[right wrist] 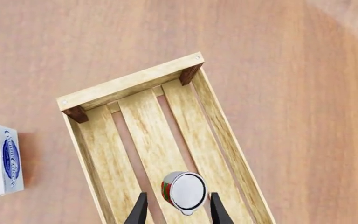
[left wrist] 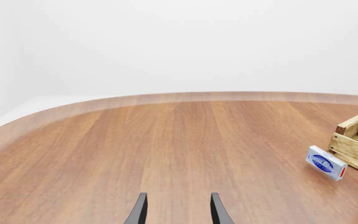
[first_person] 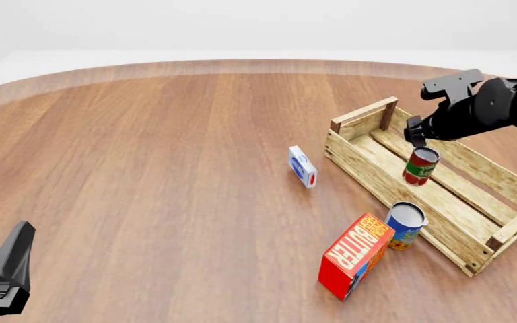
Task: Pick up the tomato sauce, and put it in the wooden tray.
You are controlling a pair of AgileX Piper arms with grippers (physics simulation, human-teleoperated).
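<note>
Front view. My right gripper (first_person: 417, 138), at the upper right of the frame, hangs over the wooden tray (first_person: 357, 156) with the tomato sauce (first_person: 420, 166) directly below its fingertips. The can is tilted, its silver top toward the camera, and it sits inside the tray's outline above the slatted floor; I cannot tell whether its base touches the slats. I judge the step in hand to be the release into the tray.

Right wrist view. The 2 dark fingers (right wrist: 138, 211) flank the can (right wrist: 183, 191) at the lower middle of the frame, set just wider than its top; they are open and have let it go. To finish well, I would only lift straight up clear of the near wall.

Surroundings. A blue-and-yellow can (first_person: 406, 225) and a red carton (first_person: 355, 256) stand just outside the tray at the lower right; a small blue-and-white box (first_person: 303, 166) lies at centre.

Left wrist view. My left gripper (left wrist: 177, 207) has its fingers parted and empty, over bare table (left wrist: 166, 140).
</note>
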